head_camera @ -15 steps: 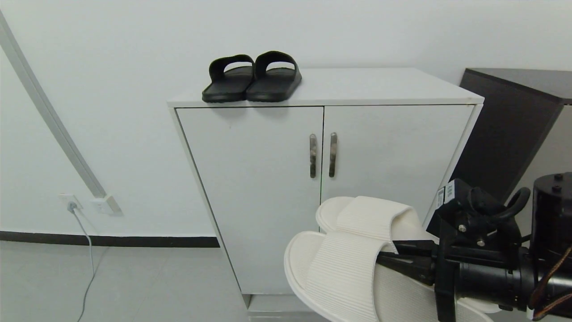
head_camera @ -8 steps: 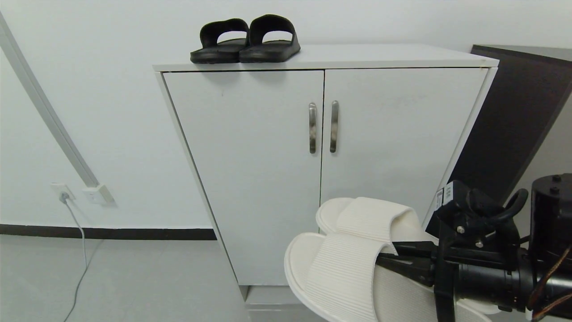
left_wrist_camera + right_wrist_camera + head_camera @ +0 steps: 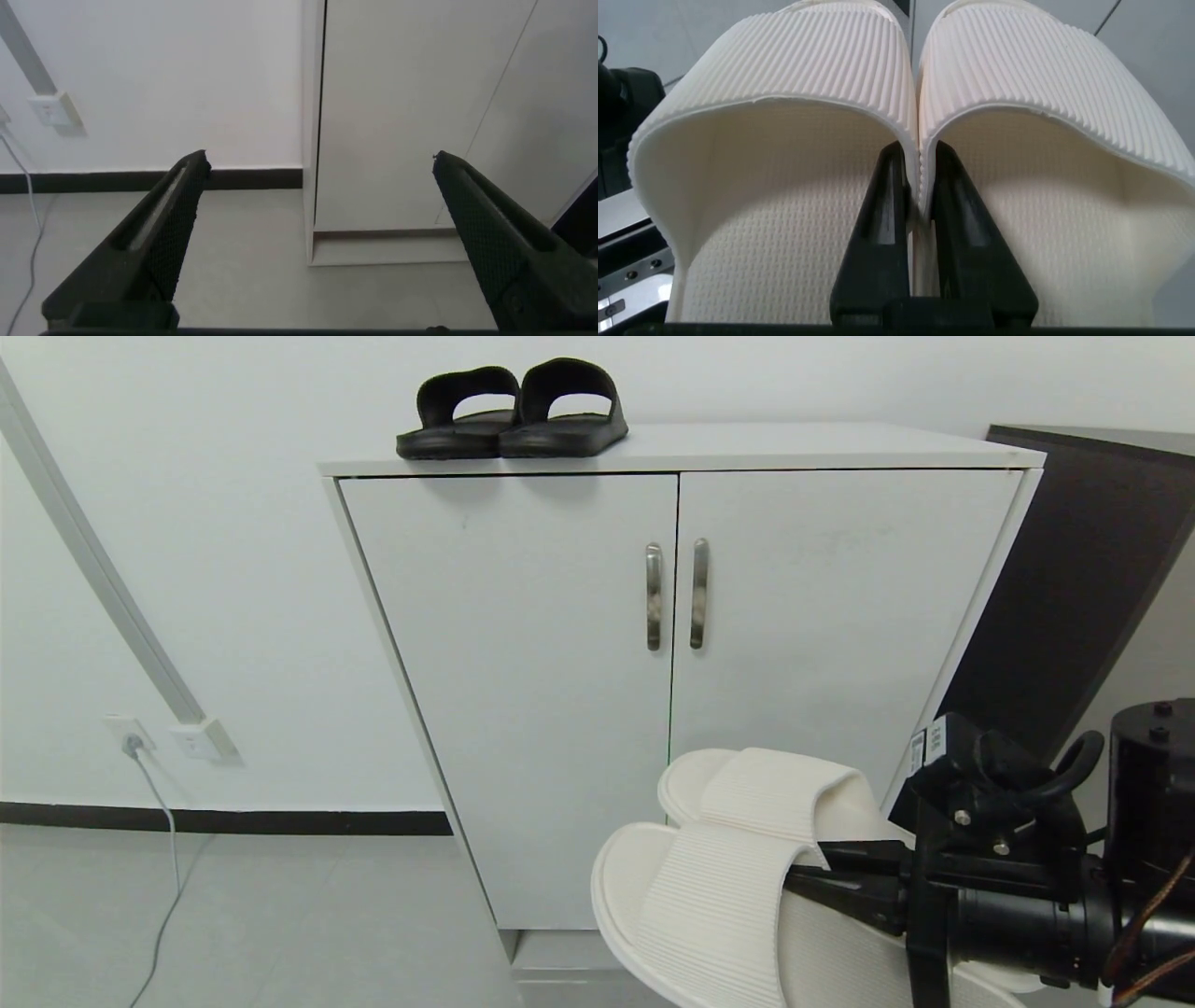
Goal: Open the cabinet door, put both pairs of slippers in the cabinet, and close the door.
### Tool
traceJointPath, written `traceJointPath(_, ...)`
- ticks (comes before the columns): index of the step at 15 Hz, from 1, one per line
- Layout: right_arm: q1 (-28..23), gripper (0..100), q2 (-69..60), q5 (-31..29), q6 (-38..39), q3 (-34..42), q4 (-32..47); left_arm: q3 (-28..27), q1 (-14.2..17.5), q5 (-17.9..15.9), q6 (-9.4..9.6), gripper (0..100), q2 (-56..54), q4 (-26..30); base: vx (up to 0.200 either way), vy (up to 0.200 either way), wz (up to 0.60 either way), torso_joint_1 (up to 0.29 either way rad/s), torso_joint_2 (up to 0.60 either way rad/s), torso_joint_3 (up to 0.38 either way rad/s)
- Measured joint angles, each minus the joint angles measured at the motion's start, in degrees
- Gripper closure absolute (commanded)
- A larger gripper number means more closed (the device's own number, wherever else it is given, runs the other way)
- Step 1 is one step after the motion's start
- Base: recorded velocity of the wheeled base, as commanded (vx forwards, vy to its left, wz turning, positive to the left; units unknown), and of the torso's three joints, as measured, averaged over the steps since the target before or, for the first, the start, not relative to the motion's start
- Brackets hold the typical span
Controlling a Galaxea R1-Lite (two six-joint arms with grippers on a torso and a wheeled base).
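Head view: the closed cabinet's [image 3: 523, 709] handles [image 3: 653, 595] sit above-left of the right gripper [image 3: 812, 873], which clamps the white slippers [image 3: 728, 859]; left wrist view: the empty left gripper [image 3: 320, 161], spread wide, faces the cabinet's base; right wrist view: the fingers [image 3: 878, 233] pinch the adjoining straps [image 3: 915, 121].

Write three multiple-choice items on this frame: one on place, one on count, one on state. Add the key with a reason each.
1. Where are the black slippers relative to the cabinet?
A. under it
B. on top of it
C. inside it

2. How many door handles does the cabinet have?
A. one
B. four
C. two

3. What state is the right gripper in?
A. shut on the white slippers
B. open and empty
C. shut on a door handle

Key:
1 B: they rest on the top panel, towards its left end.
2 C: one bar on each door, side by side at the centre seam.
3 A: it pinches the two inner strap edges together.
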Motion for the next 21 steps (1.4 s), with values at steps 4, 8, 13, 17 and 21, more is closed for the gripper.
traceJointPath(4,0.7,100,-0.1,-0.2,0.0,2.0,-0.2,-11.7,-1.4,-6.8,-3.12,0,11.9,-0.4,0.000,0.000,0.00,0.000,0.00,0.000)
traceJointPath(8,1.2,100,-0.1,-0.5,0.0,2.6,-0.1,-23.8,-3.9,-21.1,-3.67,0,33.5,-5.9,0.000,0.000,0.00,0.000,0.00,0.000)
traceJointPath(13,1.5,100,-0.1,-0.5,0.4,2.6,0.0,-39.1,-18.5,-26.4,-4.05,0,57.9,-15.2,0.000,0.000,0.00,0.000,0.00,0.000)
traceJointPath(17,1.7,100,-0.2,-0.4,0.5,2.7,0.0,-49.9,-29.8,-26.8,-6.00,0,74.6,-24.6,0.000,0.000,0.00,0.000,0.00,0.000)
traceJointPath(21,1.7,100,-0.1,-0.4,0.5,3.0,-0.1,-59.9,-34.7,-27.6,-10.31,0,88.9,-31.3,0.000,0.000,0.00,0.000,0.00,0.000)
